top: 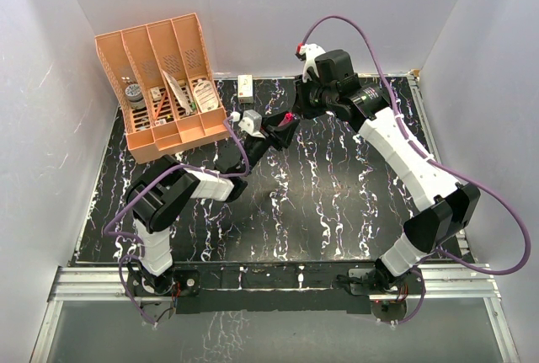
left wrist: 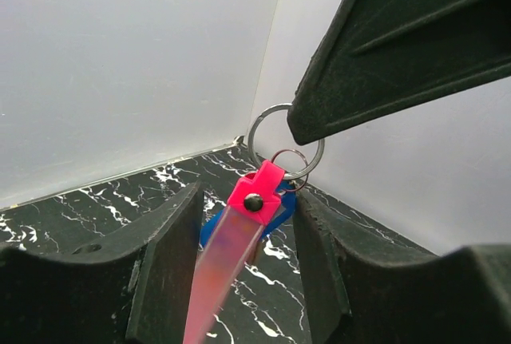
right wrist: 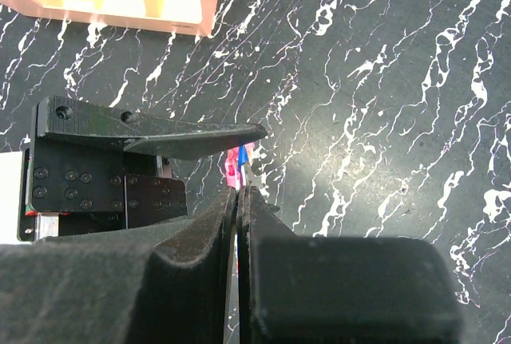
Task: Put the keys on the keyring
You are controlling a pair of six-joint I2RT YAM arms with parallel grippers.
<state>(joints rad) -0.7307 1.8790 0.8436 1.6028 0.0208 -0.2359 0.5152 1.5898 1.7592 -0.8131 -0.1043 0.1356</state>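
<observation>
Both grippers meet above the black marbled table point(top: 337, 211), with the keyring point(left wrist: 254, 200) between them.

The left gripper point(left wrist: 243, 224) is about half open and closing around the red-pink strap of the keyring, which rises between its two fingers with the riveted end on top. The blue-headed key point(left wrist: 281, 210) sits just behind the strap, also between these fingers. Above the rivet there is a small metal ring and a larger split ring point(left wrist: 250, 132). One side of the larger ring goes behind the tip of the right gripper point(right wrist: 238, 196). The fingers of the right gripper are pressed almost together, with only a thin slit between them. I cannot tell if they pinch the ring. In the top view the keyring hangs in the air near the far middle of the table, right of the orange desk organizer point(top: 181, 131).
</observation>
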